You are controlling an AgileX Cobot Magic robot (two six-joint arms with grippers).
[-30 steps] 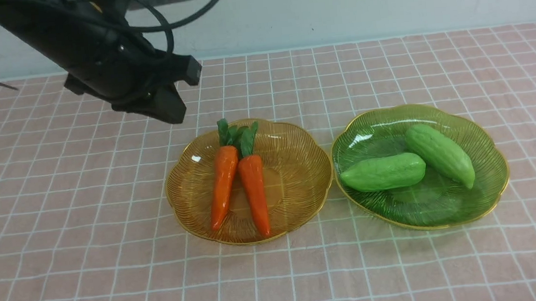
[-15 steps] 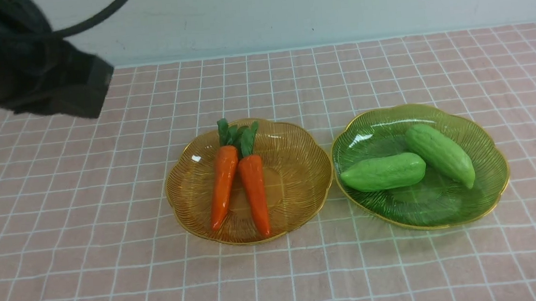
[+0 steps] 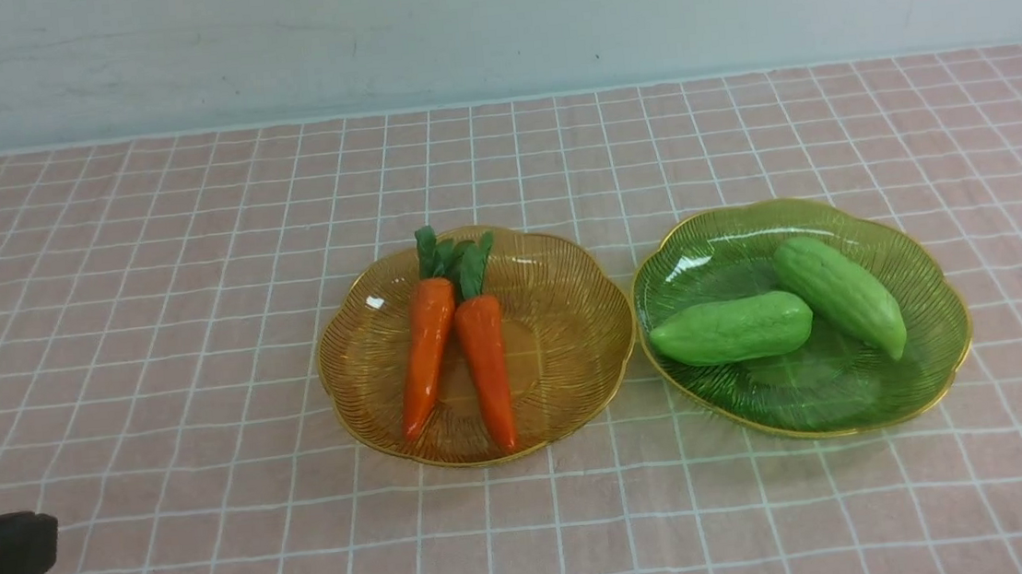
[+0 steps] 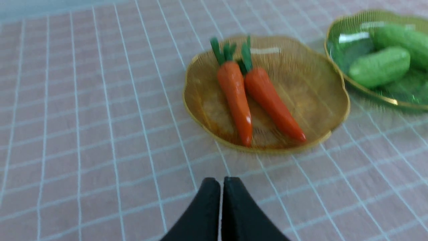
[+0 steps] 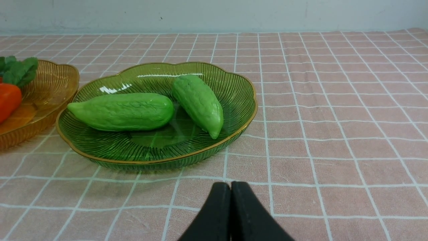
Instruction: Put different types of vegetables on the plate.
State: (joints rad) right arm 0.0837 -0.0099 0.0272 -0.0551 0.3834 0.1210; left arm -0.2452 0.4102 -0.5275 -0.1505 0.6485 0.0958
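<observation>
- Amber plate (image 3: 571,337) holds both carrots (image 3: 457,352); green plate (image 3: 931,324) holds both gourds (image 3: 782,314).
- Sorting looks finished; I judge no further pick needed.
- My left gripper (image 4: 221,187) and right gripper (image 5: 230,192) are pressed closed, empty, away from the plates.

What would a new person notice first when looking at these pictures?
Two orange carrots lie side by side in the amber plate at the table's middle. To its right, the green plate holds two light-green gourds that touch each other. Everything sits on a pink checked cloth.
</observation>
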